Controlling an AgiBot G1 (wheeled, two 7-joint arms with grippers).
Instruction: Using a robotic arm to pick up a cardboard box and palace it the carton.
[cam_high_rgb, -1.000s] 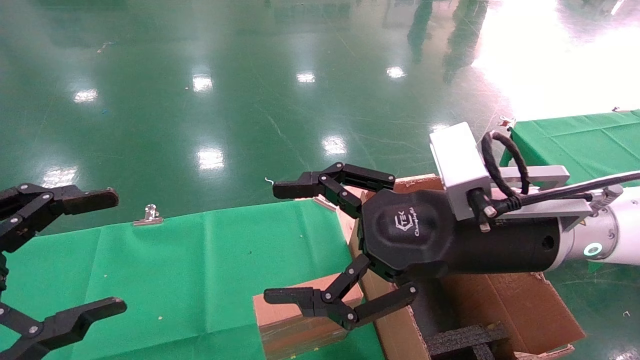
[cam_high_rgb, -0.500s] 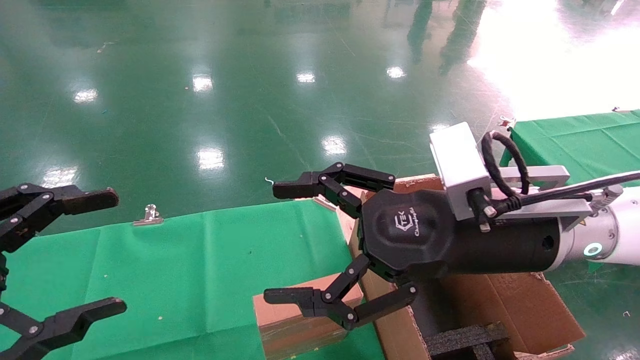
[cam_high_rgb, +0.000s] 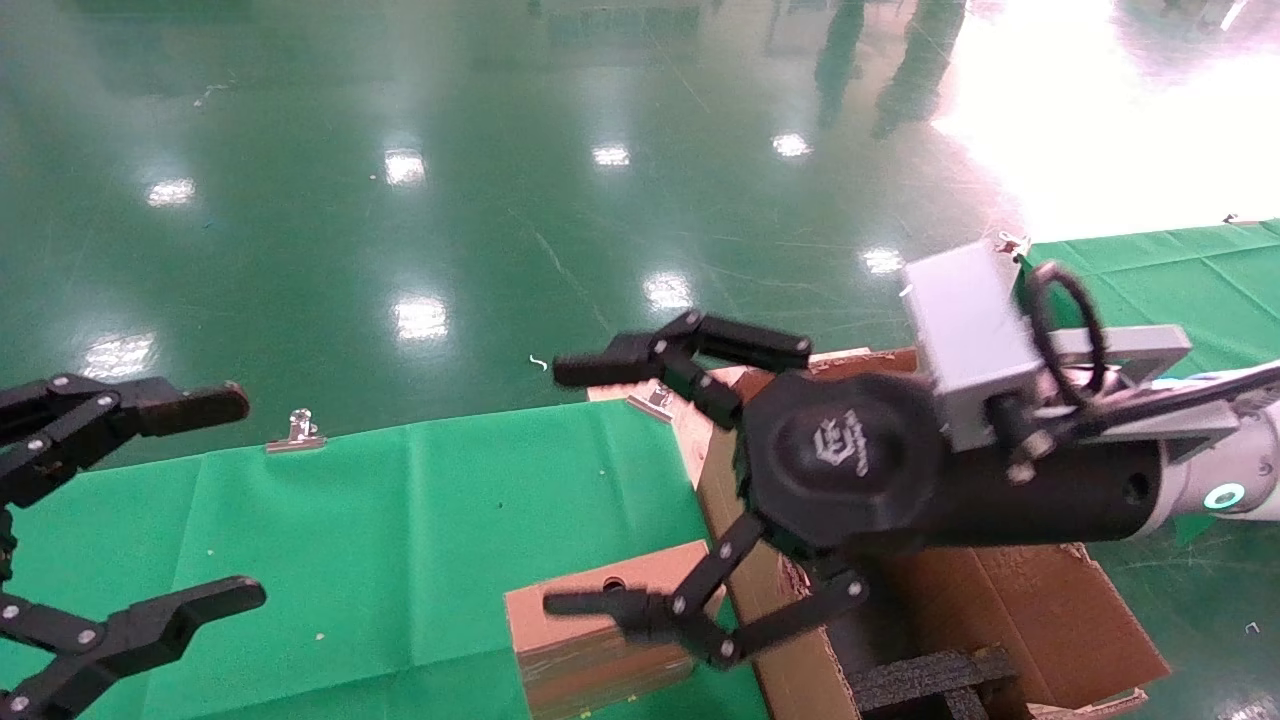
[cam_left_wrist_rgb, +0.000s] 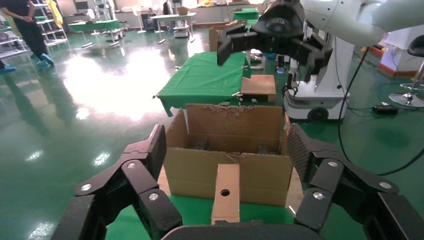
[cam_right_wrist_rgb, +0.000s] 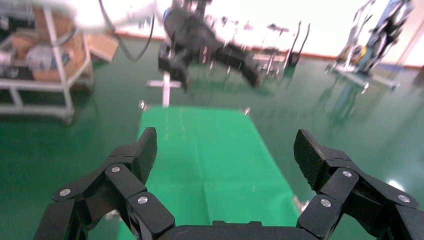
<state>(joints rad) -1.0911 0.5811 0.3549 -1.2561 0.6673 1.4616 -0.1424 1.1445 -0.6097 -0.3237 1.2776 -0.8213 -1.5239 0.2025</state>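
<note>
Head view: right gripper, jaws spread, hovers over slim box; likely light, stiff, best pinched across its narrow sides.

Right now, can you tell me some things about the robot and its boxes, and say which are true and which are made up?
1. The right claw is open. True.
2. The cardboard box is inside the carton. False: it stands on the green cloth beside the carton.
3. The left claw holds the cardboard box. False: it is open and empty, off to the left.
4. The carton's flaps are up. True.
5. The right claw grips the box. False: its fingers are spread above it.
</note>
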